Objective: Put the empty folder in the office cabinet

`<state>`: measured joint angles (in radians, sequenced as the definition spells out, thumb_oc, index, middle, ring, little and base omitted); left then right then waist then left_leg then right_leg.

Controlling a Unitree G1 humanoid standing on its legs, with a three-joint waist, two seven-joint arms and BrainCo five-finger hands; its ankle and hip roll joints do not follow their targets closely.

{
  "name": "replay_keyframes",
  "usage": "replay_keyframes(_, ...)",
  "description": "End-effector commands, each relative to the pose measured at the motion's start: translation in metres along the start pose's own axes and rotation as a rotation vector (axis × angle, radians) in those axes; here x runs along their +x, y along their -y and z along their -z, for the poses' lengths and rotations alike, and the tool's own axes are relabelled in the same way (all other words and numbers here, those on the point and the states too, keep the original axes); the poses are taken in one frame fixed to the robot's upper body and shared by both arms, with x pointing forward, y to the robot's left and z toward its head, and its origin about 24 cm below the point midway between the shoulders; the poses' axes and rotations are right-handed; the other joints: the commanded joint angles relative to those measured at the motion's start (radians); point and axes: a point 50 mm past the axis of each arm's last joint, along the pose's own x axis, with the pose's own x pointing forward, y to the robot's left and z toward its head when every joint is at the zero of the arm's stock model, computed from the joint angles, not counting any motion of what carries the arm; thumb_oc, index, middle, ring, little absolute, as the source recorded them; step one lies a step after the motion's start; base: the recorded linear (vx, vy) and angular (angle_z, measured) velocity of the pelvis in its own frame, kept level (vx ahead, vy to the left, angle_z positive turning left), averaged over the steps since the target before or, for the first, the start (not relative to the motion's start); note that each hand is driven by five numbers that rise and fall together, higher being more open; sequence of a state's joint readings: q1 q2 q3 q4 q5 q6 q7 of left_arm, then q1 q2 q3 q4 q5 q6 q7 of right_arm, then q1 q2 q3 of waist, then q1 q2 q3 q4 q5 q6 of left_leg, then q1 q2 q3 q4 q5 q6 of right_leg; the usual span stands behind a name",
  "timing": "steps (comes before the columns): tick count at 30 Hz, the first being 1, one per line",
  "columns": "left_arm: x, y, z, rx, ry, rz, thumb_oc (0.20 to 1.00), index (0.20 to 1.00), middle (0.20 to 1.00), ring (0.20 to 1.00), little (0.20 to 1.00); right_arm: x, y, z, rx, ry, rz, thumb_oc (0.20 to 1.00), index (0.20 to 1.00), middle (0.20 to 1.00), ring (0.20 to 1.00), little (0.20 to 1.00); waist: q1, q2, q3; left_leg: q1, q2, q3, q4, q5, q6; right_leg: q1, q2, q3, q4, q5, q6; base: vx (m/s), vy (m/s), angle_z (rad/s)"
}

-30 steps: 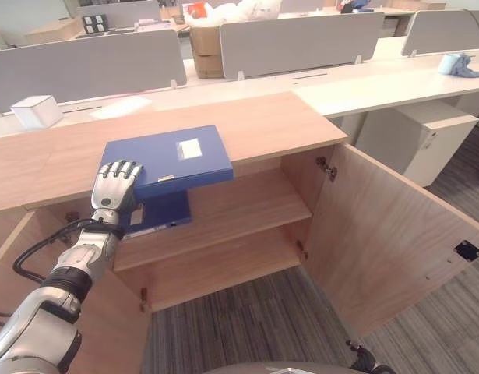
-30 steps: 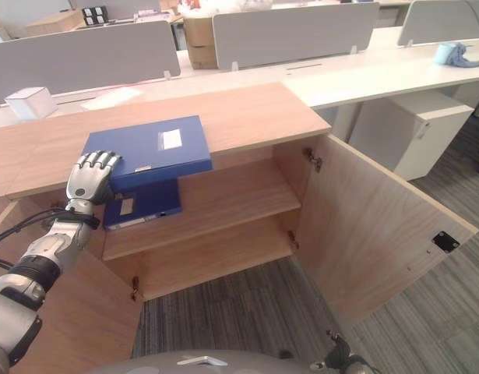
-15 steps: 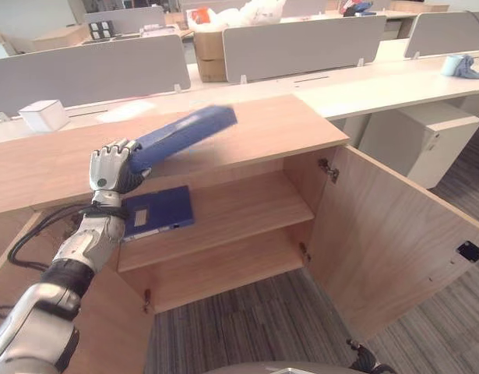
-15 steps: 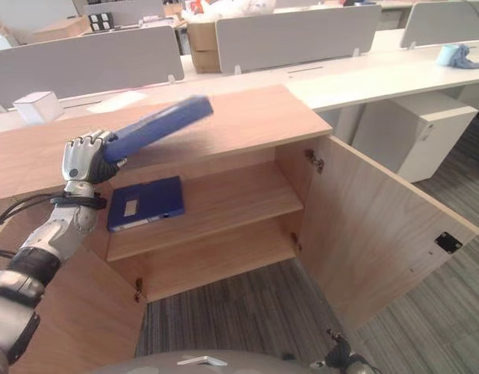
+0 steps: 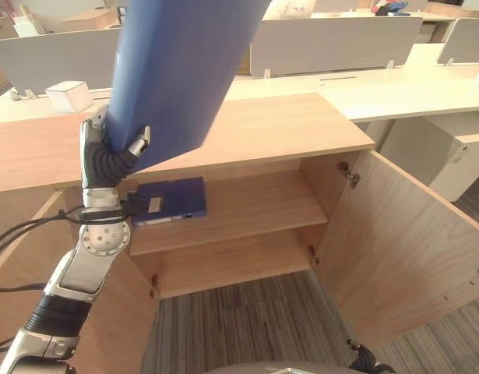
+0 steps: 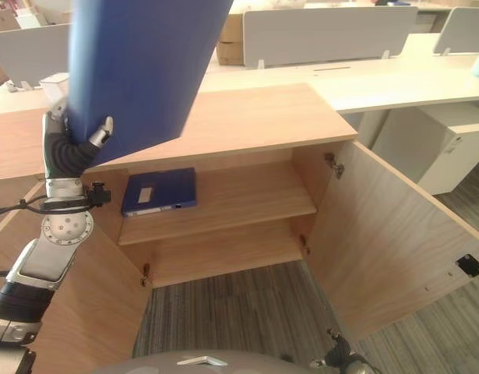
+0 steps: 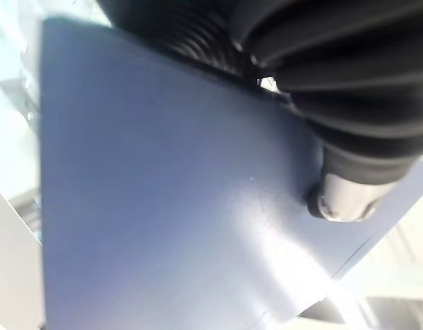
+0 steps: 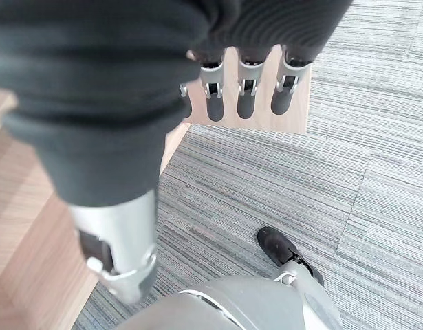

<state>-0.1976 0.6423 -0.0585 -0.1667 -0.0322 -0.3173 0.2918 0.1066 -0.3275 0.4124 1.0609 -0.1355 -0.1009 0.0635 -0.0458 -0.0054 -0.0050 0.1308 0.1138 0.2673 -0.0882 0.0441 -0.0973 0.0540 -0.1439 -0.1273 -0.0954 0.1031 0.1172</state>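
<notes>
Folder [image 5: 177, 70], a stiff blue box file, is raised on end above the cabinet top [image 5: 286, 128], with the left hand [image 5: 114, 152] clamped on its lower corner. It looks light, smooth and slippery; gripping nearer the spine's middle seems steadier. Right hand [image 8: 242, 89] hangs with relaxed fingers.

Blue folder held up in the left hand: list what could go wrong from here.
1. The left hand grips the raised blue folder by one low corner, so it may tip or slip.
2. A second blue folder already lies on the upper shelf; the two could collide.
</notes>
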Motion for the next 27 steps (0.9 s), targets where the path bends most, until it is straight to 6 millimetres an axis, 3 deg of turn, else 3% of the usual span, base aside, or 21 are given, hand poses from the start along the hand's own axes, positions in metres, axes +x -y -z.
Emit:
replay_keyframes(1,0.029,-0.025,-0.021,-0.174,0.158,-0.074,0.2,0.2,0.2,0.2,0.2,0.005,0.019,-0.019,-0.029,0.039,0.024,1.0,1.0,1.0,1.0,1.0,-0.016,-0.007,-0.015,0.04,0.042,-0.049,0.001,-0.086,-0.029,0.003,-0.082,0.016,0.009,0.008,0.072,0.0,0.0,0.0)
replay_keyframes(2,0.018,-0.023,-0.025,-0.351,0.16,-0.043,0.2,0.2,0.2,0.2,0.2,0.004,0.025,-0.038,-0.009,0.14,0.018,1.0,1.0,1.0,1.0,1.0,-0.009,-0.012,-0.009,0.04,0.042,-0.052,0.001,-0.085,-0.027,0.004,-0.083,0.013,0.011,0.008,0.071,0.0,0.0,0.0)
replay_keyframes(4,0.017,-0.024,-0.025,-0.352,0.159,-0.043,0.2,0.2,0.2,0.2,0.2,0.004,0.025,-0.037,-0.009,0.14,0.018,1.0,1.0,1.0,1.0,1.0,-0.009,-0.011,-0.01,0.04,0.042,-0.052,0.001,-0.085,-0.027,0.004,-0.083,0.013,0.01,0.008,0.071,0.0,0.0,0.0)
replay_keyframes(5,0.013,-0.022,-0.024,-0.406,0.145,-0.033,0.2,0.2,0.2,0.2,0.2,0.003,0.026,-0.046,-0.007,0.183,0.014,1.0,1.0,1.0,1.0,1.0,-0.007,-0.013,-0.007,0.038,0.042,-0.053,0.001,-0.084,-0.027,0.004,-0.084,0.013,0.01,0.008,0.07,0.0,0.0,0.0)
replay_keyframes(6,0.004,-0.019,-0.021,-0.47,0.116,0.002,0.2,0.2,0.2,0.2,0.2,-0.002,0.034,-0.067,-0.001,0.294,0.017,1.0,1.0,1.0,1.0,1.0,-0.004,-0.016,-0.003,0.036,0.041,-0.054,0.001,-0.084,-0.025,0.002,-0.084,0.013,0.01,0.009,0.069,0.0,0.0,0.0)
replay_keyframes(9,-0.007,-0.019,-0.017,-0.5,0.075,0.035,0.2,0.2,0.2,0.2,0.2,-0.012,0.043,-0.087,-0.006,0.413,0.017,1.0,1.0,1.0,1.0,1.0,0.0,-0.018,-0.001,0.036,0.041,-0.053,0.001,-0.084,-0.025,0.002,-0.085,0.013,0.011,0.01,0.07,0.0,0.0,0.0)
replay_keyframes(12,-0.029,-0.021,0.001,-0.566,-0.05,0.041,0.2,0.2,0.2,0.2,0.2,-0.037,0.064,-0.125,-0.004,0.638,0.037,1.0,1.0,1.0,1.0,1.0,0.01,-0.023,0.007,0.034,0.04,-0.054,0.001,-0.082,-0.022,0.001,-0.087,0.01,0.012,0.011,0.071,-0.01,0.006,0.01)
replay_keyframes(13,-0.041,-0.02,0.008,-0.594,-0.108,0.056,0.2,0.2,0.2,0.2,0.2,-0.056,0.074,-0.148,-0.021,0.774,0.05,1.0,1.0,1.0,1.0,1.0,0.014,-0.027,0.012,0.034,0.04,-0.054,0.001,-0.081,-0.02,0.002,-0.087,0.008,0.012,0.011,0.071,0.0,0.0,0.0)
replay_keyframes(14,-0.041,-0.02,0.008,-0.597,-0.109,0.056,0.2,0.2,0.2,0.2,0.2,-0.057,0.075,-0.147,-0.021,0.771,0.05,1.0,1.0,1.0,1.0,1.0,0.015,-0.025,0.011,0.034,0.04,-0.054,0.001,-0.082,-0.02,0.002,-0.087,0.008,0.012,0.011,0.071,0.0,0.0,0.0)
replay_keyframes(15,-0.053,-0.018,0.015,-0.632,-0.166,0.067,0.2,0.2,0.2,0.2,0.2,-0.075,0.083,-0.162,-0.022,0.88,0.061,1.0,1.0,1.0,1.0,1.0,0.018,-0.029,0.015,0.033,0.04,-0.054,0.001,-0.081,-0.018,0.003,-0.087,0.006,0.013,0.01,0.071,0.0,0.0,0.0)
replay_keyframes(20,-0.074,-0.017,0.024,-0.67,-0.261,0.085,0.2,0.2,0.2,0.2,0.2,-0.115,0.1,-0.189,0.011,1.1,0.079,1.0,1.0,1.0,1.0,1.0,0.027,-0.033,0.018,0.033,0.039,-0.055,0.001,-0.08,-0.013,0.005,-0.09,0.001,0.013,0.01,0.071,0.0,0.0,0.0)
replay_keyframes(27,-0.083,-0.011,0.027,-0.72,-0.287,0.081,0.2,0.2,0.2,0.2,0.2,-0.151,0.118,-0.211,0.082,1.301,0.13,1.0,1.0,1.0,1.0,1.0,0.035,-0.039,0.018,0.032,0.039,-0.058,0.001,-0.081,-0.008,0.006,-0.092,-0.001,0.014,0.009,0.072,0.0,0.001,0.03)
